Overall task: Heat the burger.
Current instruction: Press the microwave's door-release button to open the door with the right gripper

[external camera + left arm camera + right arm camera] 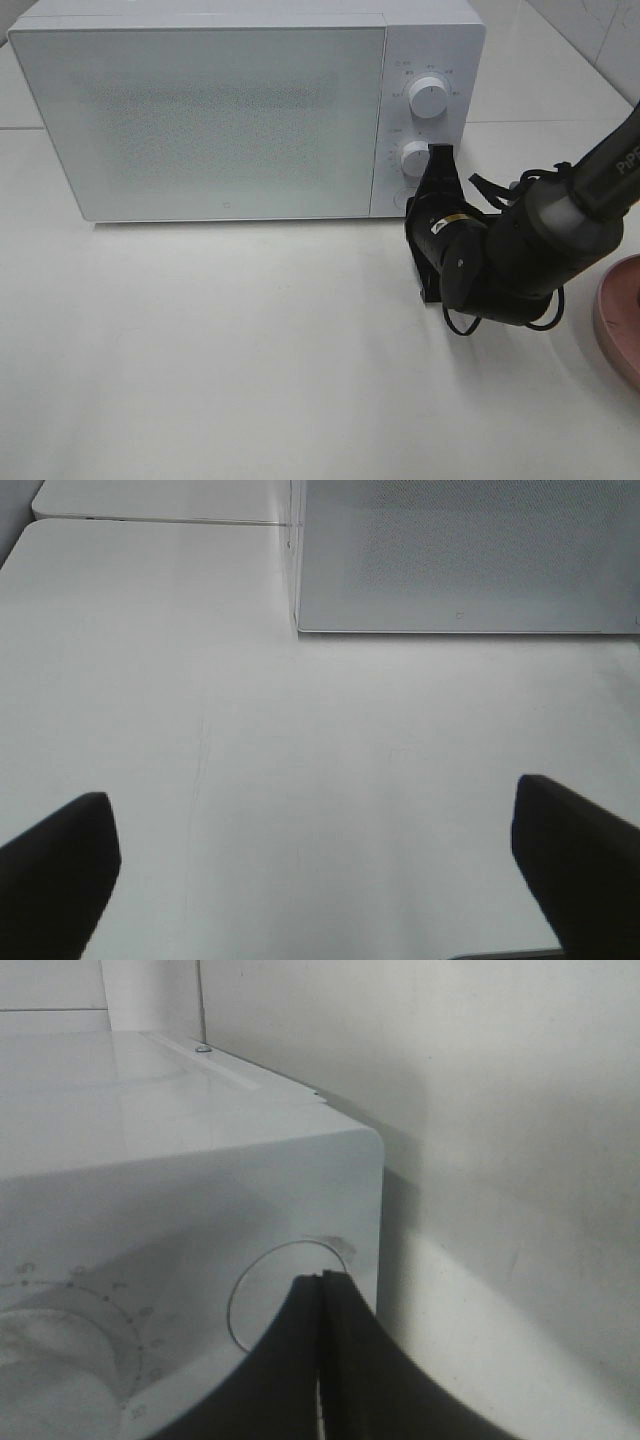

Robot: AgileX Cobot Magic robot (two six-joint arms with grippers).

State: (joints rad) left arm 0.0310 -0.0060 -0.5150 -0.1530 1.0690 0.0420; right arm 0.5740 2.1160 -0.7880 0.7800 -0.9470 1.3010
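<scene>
**A:** Where is the burger?

**B:** I'm not seeing it anywhere. The microwave (230,110) at the worktop's (250,350) back edge is shut and its door is frosted, so I can't tell if it's inside. The pink plate (622,310) at the right edge is looking bare.

**A:** And your tools?

**B:** My right gripper (322,1282) is pinched closed, holding nothing, and aiming at the round button (255,1310). My left gripper (315,845) is hanging wide and empty before the door.

**A:** Risks?

**B:** I'm thinking the narrow tips could slide onto the dial (415,158), or a springing door could strike my left.

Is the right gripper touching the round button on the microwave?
Cannot tell. In the right wrist view the shut right gripper overlaps the round button, but that view looks along the fingers, and no view plainly shows contact or a gap.
</scene>
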